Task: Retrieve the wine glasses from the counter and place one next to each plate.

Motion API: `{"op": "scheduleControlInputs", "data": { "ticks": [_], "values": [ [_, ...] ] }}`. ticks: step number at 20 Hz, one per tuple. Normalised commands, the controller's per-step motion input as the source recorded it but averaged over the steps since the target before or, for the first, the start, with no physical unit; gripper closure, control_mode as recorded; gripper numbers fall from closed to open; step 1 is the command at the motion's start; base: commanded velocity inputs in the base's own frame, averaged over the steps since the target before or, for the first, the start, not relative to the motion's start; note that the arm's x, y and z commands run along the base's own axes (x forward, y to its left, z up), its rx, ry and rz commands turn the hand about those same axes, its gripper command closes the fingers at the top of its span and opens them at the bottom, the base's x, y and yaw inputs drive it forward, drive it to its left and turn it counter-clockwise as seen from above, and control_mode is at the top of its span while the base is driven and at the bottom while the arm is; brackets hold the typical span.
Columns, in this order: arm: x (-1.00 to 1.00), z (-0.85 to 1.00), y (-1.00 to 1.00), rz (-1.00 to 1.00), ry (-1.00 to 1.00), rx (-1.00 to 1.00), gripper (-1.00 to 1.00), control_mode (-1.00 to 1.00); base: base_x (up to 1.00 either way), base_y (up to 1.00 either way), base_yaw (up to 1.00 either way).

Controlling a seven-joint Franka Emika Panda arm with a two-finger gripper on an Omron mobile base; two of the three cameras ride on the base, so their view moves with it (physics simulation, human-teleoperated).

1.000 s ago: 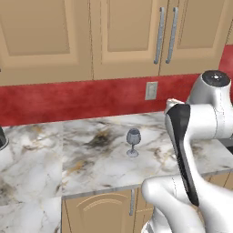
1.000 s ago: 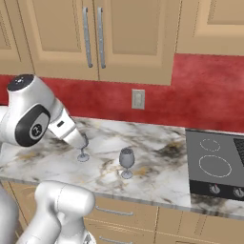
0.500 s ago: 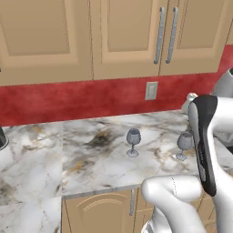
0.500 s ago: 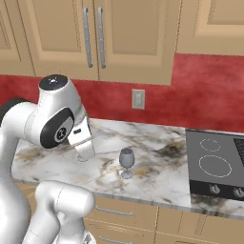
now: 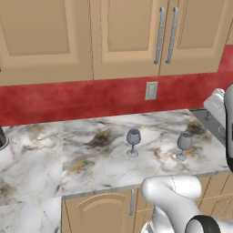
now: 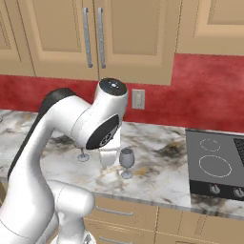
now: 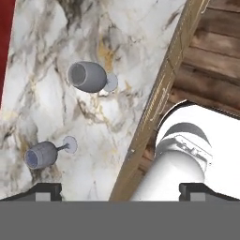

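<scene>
Two grey-blue wine glasses stand upright on the marble counter (image 5: 91,159), a little apart, one to the left (image 5: 133,142) and one to the right (image 5: 184,145). From the right base view the right glass (image 6: 126,161) is in plain sight, and the left one shows just its foot (image 6: 83,157) behind my arm. My gripper (image 7: 121,191) is open and holds nothing. It looks down from well above the counter's front edge, and both glasses (image 7: 89,77) (image 7: 42,154) lie ahead of its fingertips (image 7: 44,190). The plates are out of view.
A black cooktop (image 6: 214,164) is set into the counter right of the glasses. Behind them are a red wall with an outlet (image 5: 151,90) and tan upper cabinets (image 5: 127,32). Wooden floor (image 7: 211,56) lies below the counter's front edge.
My arm has swung right across the counter, uncovering the right glass in the left base view and hiding most of the left glass in the right base view. Neither glass moved; the gripper stayed open.
</scene>
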Motion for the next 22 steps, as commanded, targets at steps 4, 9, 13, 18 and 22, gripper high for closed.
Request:
{"op": "scheduleControlInputs", "data": {
  "ticks": [4, 9, 13, 18, 22],
  "values": [
    [0.0, -0.26, -0.41, -0.07, 0.03, 0.25, -1.0, -1.0, 0.0, 0.0, 0.0],
    [0.0, -0.48, -0.37, -0.07, 0.0, 0.26, -1.0, -1.0, 0.0, 0.0, 0.0],
    [0.0, -0.59, -0.28, -0.08, -0.02, 0.33, -1.0, -1.0, 0.0, 0.0, 0.0],
    [0.17, -0.44, -0.15, -0.01, 0.0, 0.23, -1.0, -1.0, 0.0, 0.0, 0.0],
    [0.31, -0.32, -0.16, 0.01, 0.02, 0.18, -1.0, -1.0, 0.0, 0.0, 0.0]
  ]
}}
